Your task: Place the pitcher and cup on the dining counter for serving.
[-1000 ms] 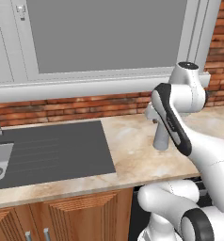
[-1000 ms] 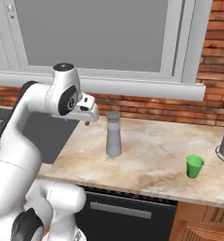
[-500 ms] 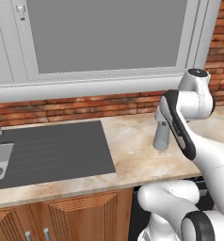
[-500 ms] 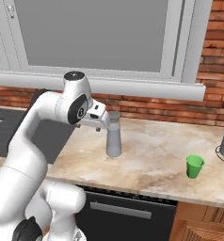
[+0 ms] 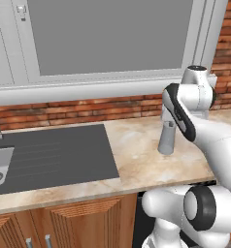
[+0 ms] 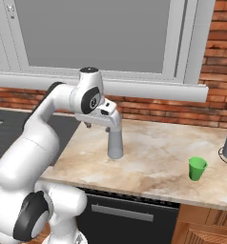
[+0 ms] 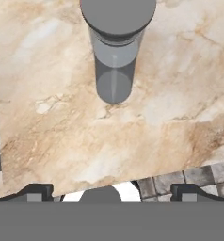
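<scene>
Open gripper above the tall matte-grey cylinder pitcher [image 5: 167,139] on the beige marbled wall counter [image 5: 137,160].
Right base view: gripper [image 6: 101,125] over the pitcher's top; small translucent green cup [image 6: 197,168] at four o'clock, well apart. Hand view: pitcher at twelve o'clock, upright, fingertips [image 7: 36,192] spread wide, holding nothing.

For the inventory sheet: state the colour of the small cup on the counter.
Bright translucent green; the cup shows best in the right base view.
</scene>
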Controlling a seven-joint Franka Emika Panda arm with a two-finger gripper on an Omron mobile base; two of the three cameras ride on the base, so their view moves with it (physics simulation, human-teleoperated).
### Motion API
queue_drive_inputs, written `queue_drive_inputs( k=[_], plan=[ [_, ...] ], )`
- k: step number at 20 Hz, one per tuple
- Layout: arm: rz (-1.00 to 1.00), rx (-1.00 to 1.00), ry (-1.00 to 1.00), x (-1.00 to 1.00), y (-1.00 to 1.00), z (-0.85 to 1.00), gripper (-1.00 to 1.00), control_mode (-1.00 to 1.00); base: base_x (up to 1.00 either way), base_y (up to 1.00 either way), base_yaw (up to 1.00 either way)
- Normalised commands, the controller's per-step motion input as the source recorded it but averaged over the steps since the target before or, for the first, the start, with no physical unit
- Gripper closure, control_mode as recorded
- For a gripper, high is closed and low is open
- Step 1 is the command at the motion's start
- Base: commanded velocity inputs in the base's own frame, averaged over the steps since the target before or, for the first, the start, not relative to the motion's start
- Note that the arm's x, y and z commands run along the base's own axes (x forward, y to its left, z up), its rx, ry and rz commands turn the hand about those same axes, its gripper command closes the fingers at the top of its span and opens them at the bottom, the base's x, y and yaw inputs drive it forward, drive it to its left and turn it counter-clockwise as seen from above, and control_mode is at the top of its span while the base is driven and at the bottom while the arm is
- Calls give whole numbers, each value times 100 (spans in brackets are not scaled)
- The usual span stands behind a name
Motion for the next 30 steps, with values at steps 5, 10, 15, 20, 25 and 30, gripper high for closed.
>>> queue_drive_inputs(
  k=[5,10,15,20,25,30],
  plan=[
    [-2,0,0,21,-3,-31,-100,-100,0,0,0],
    [0,0,-2,14,0,-45,-100,-100,0,0,0],
    [0,0,0,24,-2,-40,-100,-100,0,0,0],
    [0,3,0,30,-10,-25,-100,-100,0,0,0],
    [0,3,-1,23,-17,-10,-100,-100,0,0,0],
    [0,1,-1,21,-10,-6,-100,-100,0,0,0]
  ],
)
